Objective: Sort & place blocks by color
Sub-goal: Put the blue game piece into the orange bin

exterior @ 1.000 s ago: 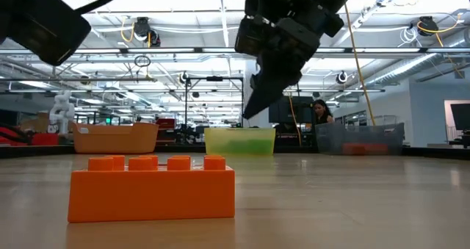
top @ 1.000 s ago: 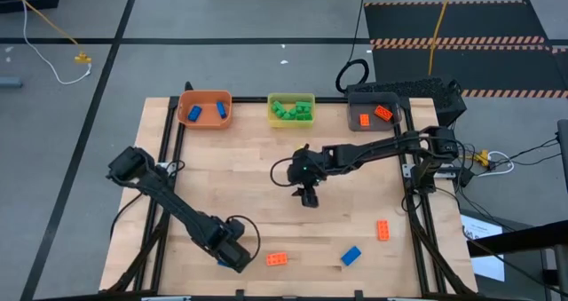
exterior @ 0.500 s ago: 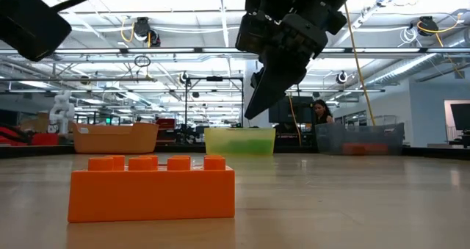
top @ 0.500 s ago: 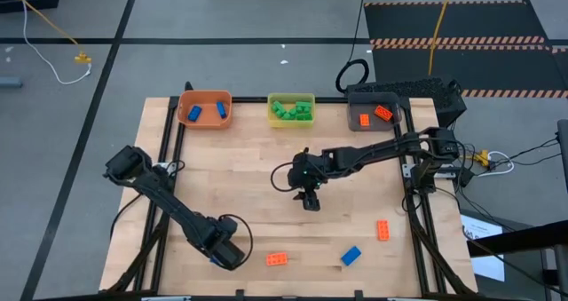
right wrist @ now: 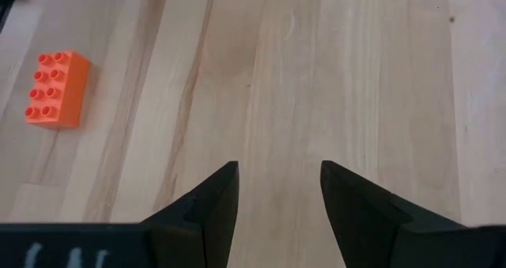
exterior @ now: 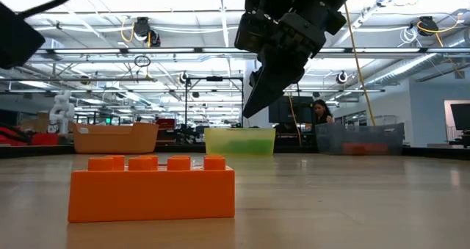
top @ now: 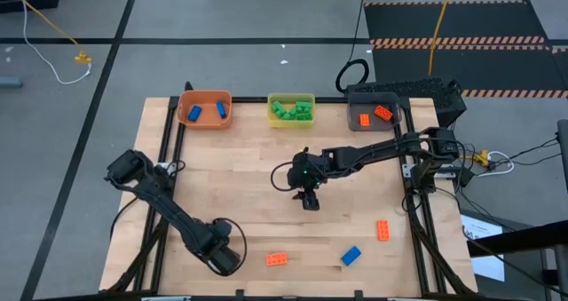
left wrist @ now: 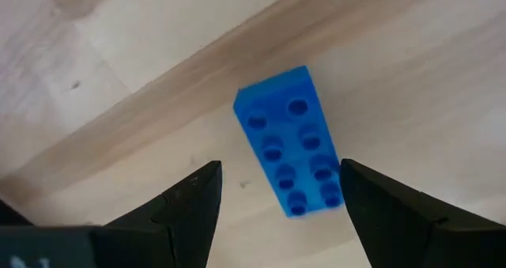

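My left gripper point(top: 222, 257) stands open near the table's front edge, pointing down. In its wrist view a blue block point(left wrist: 290, 141) lies flat on the wood, studs up, with its near end between my fingertips point(left wrist: 278, 165); the gripper hides it in the high view. My right gripper point(top: 308, 199) hangs open over the table's middle, slanting down, with only bare wood between its fingers point(right wrist: 278, 165). Loose on the table lie an orange block point(top: 276, 259), a second blue block point(top: 351, 256) and another orange block point(top: 382, 230).
Along the far edge stand an orange bin point(top: 206, 97) with blue blocks, a yellow bin point(top: 291, 98) with green blocks and a grey bin point(top: 362, 119) with two orange blocks. An orange block point(exterior: 150, 186) fills the low view's foreground. A person shows far behind the table.
My left gripper has moved a little toward the table's left edge along the front and has turned slightly about its own axis, staying open. The right arm has kept still.
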